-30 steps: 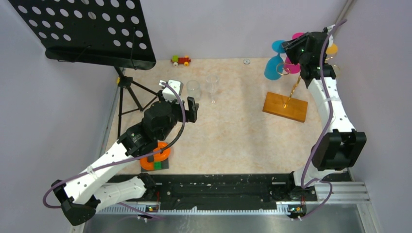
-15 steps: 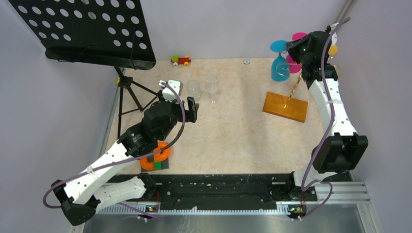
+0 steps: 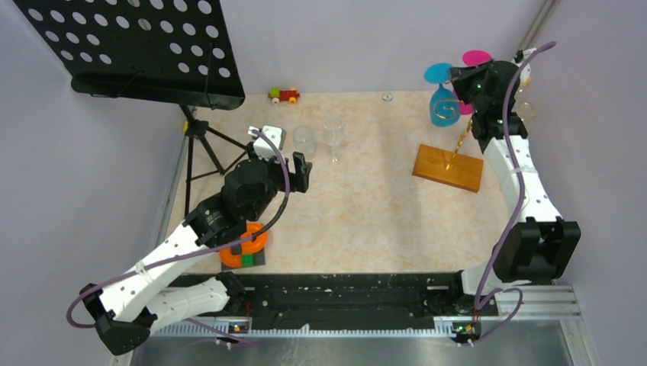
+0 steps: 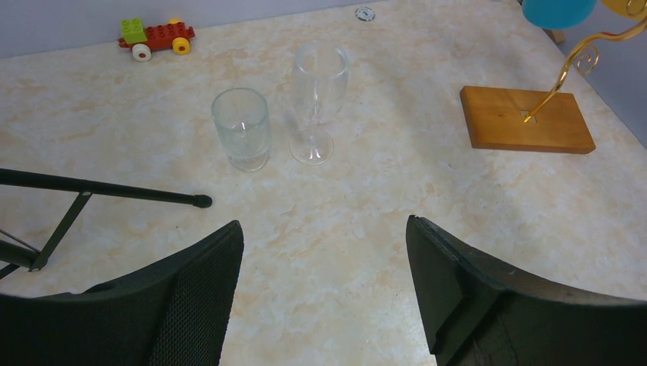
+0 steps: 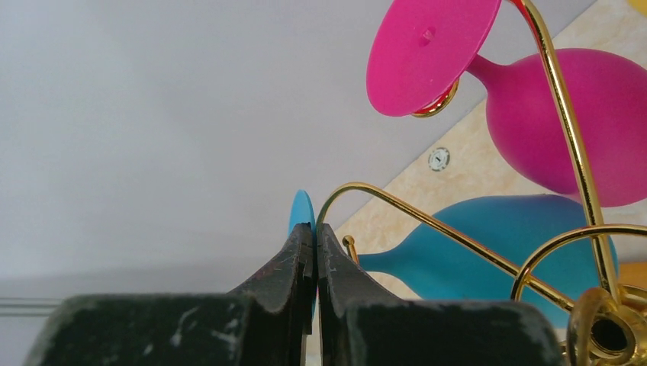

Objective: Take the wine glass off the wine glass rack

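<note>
Beneath both arms spreads a marbled beige table (image 3: pixel 366 221), and well off to the left of the left gripper (image 4: pixel 324 225) a black perforated music stand (image 3: pixel 137 46) stands on its tripod. Ahead and to the right of that gripper sits the wine glass rack (image 3: pixel 449 168), its gold pole rising from the wooden base to the right gripper (image 5: pixel 314 229), which is raised among the curled wire arms. The right gripper's fingers are pressed flat together, tips at the rim of the foot of a blue wine glass (image 5: pixel 488 221) hanging on a wire arm just right of them; whether the thin foot is pinched cannot be told. A pink wine glass (image 5: pixel 564 114) hangs above and to the right of those fingers. The left gripper's jaws are spread wide with nothing between them. Straight ahead of it a clear stemmed glass (image 4: pixel 317 99) and a shorter clear tumbler (image 4: pixel 241 126) stand side by side, with a brick toy car (image 4: pixel 156 36) beyond them.
</note>
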Controlling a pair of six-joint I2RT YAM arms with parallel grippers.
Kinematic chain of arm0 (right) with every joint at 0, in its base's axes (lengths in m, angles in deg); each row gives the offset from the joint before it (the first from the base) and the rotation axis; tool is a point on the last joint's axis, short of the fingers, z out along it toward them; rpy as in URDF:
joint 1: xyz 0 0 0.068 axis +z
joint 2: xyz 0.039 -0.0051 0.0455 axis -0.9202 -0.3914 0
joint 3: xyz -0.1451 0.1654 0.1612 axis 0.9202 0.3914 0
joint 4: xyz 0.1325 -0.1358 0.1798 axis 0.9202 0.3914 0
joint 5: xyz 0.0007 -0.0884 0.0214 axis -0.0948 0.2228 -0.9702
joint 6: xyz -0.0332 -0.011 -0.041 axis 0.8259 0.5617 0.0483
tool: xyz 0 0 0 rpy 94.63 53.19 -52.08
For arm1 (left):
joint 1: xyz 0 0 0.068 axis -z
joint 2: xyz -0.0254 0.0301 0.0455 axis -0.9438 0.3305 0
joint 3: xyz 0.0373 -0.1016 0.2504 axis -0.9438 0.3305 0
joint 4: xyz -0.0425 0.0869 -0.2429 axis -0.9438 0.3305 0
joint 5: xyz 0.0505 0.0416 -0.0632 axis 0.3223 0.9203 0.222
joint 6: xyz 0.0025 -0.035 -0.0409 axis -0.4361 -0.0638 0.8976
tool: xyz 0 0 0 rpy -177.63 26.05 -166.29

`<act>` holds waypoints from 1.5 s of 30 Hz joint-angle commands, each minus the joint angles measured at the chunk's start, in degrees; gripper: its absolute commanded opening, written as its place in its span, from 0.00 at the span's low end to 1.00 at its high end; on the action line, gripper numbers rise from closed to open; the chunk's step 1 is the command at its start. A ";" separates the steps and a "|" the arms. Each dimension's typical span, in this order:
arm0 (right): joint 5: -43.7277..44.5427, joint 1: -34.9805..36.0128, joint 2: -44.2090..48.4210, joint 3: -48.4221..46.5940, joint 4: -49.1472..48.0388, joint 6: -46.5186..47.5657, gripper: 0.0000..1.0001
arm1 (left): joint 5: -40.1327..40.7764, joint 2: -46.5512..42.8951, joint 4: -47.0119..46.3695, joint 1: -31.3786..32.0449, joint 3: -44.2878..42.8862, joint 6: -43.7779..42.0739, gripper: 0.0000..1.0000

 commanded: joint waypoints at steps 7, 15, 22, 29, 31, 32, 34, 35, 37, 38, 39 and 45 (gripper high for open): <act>4.49 0.46 5.29 3.18 -12.24 -1.56 0.00 | -0.36 -1.24 -1.40 -0.18 -0.36 0.37 0.82; 6.22 0.46 5.73 5.25 -16.06 -0.80 0.00 | -0.36 -1.32 -1.31 -0.19 -0.30 0.47 0.81; 5.66 0.46 3.61 4.18 -16.83 -0.13 0.00 | -0.52 -1.19 -1.40 -0.15 -0.40 0.46 0.82; 7.93 1.06 2.16 4.04 -19.77 4.44 0.00 | 0.24 -1.12 -1.32 -0.15 0.03 0.45 0.82; 9.17 1.49 2.69 4.44 -20.17 5.45 0.00 | 0.11 -1.05 -1.31 -0.19 0.13 0.50 0.82; 9.37 1.53 2.96 4.86 -20.48 5.62 0.00 | 0.10 -1.00 -1.31 -0.19 0.13 0.54 0.82; 9.33 1.59 3.52 5.13 -20.37 5.82 0.00 | 0.13 -0.97 -1.38 -0.15 0.14 0.62 0.82; 9.51 1.60 3.94 5.17 -19.90 5.77 0.00 | 0.02 -0.96 -1.46 -0.17 0.14 0.63 0.82; 10.52 1.88 4.99 5.44 -18.48 5.57 0.00 | -0.07 -0.96 -1.49 -0.19 0.05 0.63 0.82; 11.22 1.93 5.69 5.57 -17.57 5.53 0.00 | -0.04 -1.07 -1.55 -0.17 0.05 0.63 0.82; 11.62 1.99 6.22 5.73 -16.69 5.27 0.00 | -0.09 -1.05 -1.57 -0.19 0.05 0.63 0.82; 8.92 1.95 9.11 6.01 -11.94 2.20 0.00 | -0.63 -0.88 -1.83 -0.16 0.05 0.85 0.82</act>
